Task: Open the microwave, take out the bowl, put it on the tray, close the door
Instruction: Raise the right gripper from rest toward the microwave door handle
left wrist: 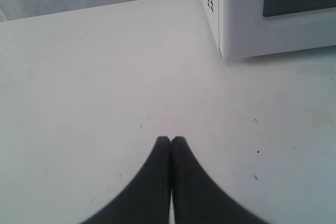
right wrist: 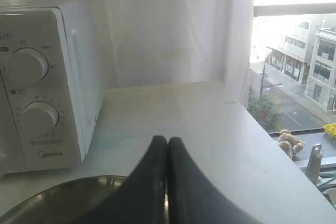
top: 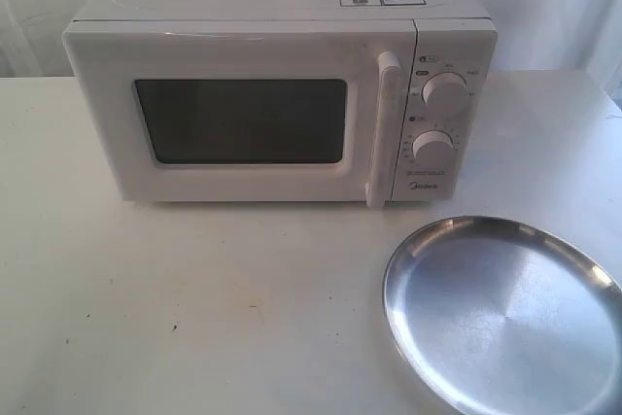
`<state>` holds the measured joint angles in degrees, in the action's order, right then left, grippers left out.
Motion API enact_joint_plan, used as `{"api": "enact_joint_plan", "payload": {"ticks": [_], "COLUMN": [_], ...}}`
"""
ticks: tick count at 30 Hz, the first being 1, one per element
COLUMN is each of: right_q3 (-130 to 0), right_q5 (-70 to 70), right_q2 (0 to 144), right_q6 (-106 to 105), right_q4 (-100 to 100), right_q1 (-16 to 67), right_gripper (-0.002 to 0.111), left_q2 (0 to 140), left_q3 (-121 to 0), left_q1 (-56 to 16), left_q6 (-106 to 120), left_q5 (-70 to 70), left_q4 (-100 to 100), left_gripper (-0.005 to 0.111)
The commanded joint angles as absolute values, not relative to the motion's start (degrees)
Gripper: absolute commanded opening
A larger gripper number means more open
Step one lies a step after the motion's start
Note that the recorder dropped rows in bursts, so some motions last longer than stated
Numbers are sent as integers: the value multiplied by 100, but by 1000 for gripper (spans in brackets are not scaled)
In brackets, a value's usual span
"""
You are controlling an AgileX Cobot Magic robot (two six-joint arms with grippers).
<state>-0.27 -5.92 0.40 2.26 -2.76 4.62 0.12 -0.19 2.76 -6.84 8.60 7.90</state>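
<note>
The white microwave [top: 282, 99] stands at the back of the table, its door [top: 243, 119] closed with the dark window facing me and the vertical bar handle [top: 382, 128] at its right side. The bowl is hidden from every view. The shiny steel tray [top: 505, 313] lies on the table in front and to the right. Neither arm shows in the exterior view. My left gripper [left wrist: 170, 140] is shut and empty over bare table, apart from the microwave's corner [left wrist: 226, 19]. My right gripper [right wrist: 167, 140] is shut and empty above the tray's rim [right wrist: 63, 192], beside the knob panel [right wrist: 37, 87].
The white tabletop [top: 194, 308] spreads in front of the microwave. A white curtain [right wrist: 168, 24] hangs behind the table. A window [right wrist: 294, 61] with a street view lies past the table's right edge [right wrist: 278, 150].
</note>
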Motion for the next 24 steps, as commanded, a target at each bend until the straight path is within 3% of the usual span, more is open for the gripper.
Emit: {"api": "enact_joint_plan", "payload": {"ticks": [1, 17, 20, 24], "right_q3": [0, 0, 0, 0], "right_q5": [-372, 1209, 1496, 2154], "right_q2": [7, 7, 7, 7], "right_q6": [230, 977, 1680, 4116], "right_q4": [-276, -299, -299, 387], "right_q1": [425, 425, 425, 438], "right_gripper": [0, 0, 0, 0], "left_q2": [0, 0, 0, 0], "left_q3": [0, 0, 0, 0], "left_q1": [271, 271, 271, 271], "left_q6": [-715, -715, -715, -715], "left_q5": [852, 852, 852, 852], "left_q4": [773, 773, 773, 773], "left_gripper": [0, 0, 0, 0]}}
